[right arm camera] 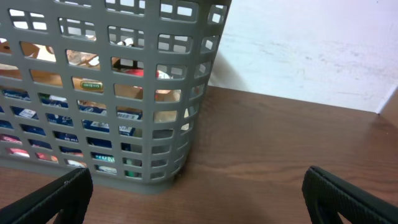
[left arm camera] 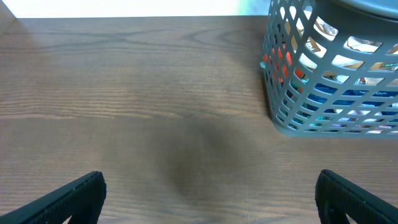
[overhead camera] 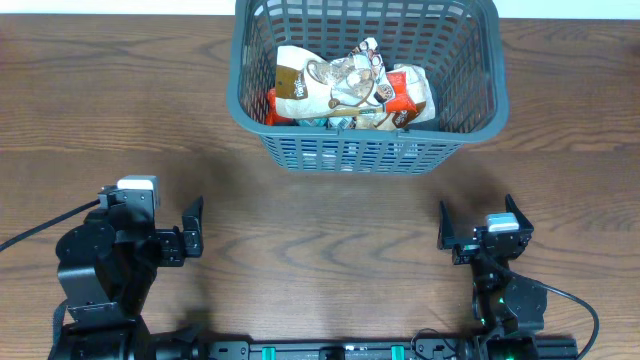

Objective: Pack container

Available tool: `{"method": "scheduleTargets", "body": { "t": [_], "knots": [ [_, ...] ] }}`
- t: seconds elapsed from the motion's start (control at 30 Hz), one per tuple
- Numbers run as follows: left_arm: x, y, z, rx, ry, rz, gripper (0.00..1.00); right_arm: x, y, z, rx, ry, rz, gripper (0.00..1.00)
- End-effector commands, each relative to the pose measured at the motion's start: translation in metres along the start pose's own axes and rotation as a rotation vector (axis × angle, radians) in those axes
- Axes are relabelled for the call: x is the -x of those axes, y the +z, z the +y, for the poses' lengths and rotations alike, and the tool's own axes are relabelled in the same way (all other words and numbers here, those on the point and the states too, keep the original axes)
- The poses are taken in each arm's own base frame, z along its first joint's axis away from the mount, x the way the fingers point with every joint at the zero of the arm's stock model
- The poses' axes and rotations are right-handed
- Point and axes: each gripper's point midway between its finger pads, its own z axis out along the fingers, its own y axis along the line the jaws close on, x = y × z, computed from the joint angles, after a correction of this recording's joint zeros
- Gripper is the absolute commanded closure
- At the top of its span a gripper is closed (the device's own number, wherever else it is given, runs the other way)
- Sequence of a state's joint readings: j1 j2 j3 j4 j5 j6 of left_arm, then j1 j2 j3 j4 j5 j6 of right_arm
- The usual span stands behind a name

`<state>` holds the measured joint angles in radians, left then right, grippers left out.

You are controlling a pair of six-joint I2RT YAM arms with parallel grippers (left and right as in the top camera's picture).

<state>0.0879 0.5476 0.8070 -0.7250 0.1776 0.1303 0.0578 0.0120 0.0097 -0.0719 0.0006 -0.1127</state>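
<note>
The dark grey lattice container (overhead camera: 480,60) stands at the back middle of the table. Several snack packets (overhead camera: 345,90) lie in it, white, brown and red. It also shows in the left wrist view (left arm camera: 292,106) at the upper right and in the right wrist view (right arm camera: 186,93) at the upper left, with packets visible through the slots. My left gripper (overhead camera: 192,238) is open and empty near the front left, apart from the container; its fingers show in its wrist view (left arm camera: 208,202). My right gripper (overhead camera: 478,232) is open and empty near the front right (right arm camera: 196,199).
Bare brown wood tabletop (overhead camera: 320,230) lies between the arms and the container. A white wall (right arm camera: 311,50) rises behind the table's far edge. A black cable (overhead camera: 40,232) runs off from the left arm.
</note>
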Motion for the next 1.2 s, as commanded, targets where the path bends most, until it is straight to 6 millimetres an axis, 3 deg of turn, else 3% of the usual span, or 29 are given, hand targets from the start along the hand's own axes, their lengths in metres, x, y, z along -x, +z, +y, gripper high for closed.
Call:
{"method": "scheduleTargets", "body": {
  "t": [0.0, 0.5, 1.17],
  "knots": [
    [0.0, 0.001, -0.001, -0.005, -0.01, -0.001, 0.01, -0.001, 0.0, 0.001, -0.001, -0.008, 0.001, 0.01],
    [0.0, 0.001, -0.001, -0.005, -0.009, -0.001, 0.01, -0.002, -0.001, -0.02, -0.104, 0.156, 0.0, 0.01],
    [0.0, 0.001, -0.001, -0.005, -0.009, -0.001, 0.01, -0.002, -0.001, -0.017, -0.084, 0.167, -0.002, 0.01]
  ]
}}
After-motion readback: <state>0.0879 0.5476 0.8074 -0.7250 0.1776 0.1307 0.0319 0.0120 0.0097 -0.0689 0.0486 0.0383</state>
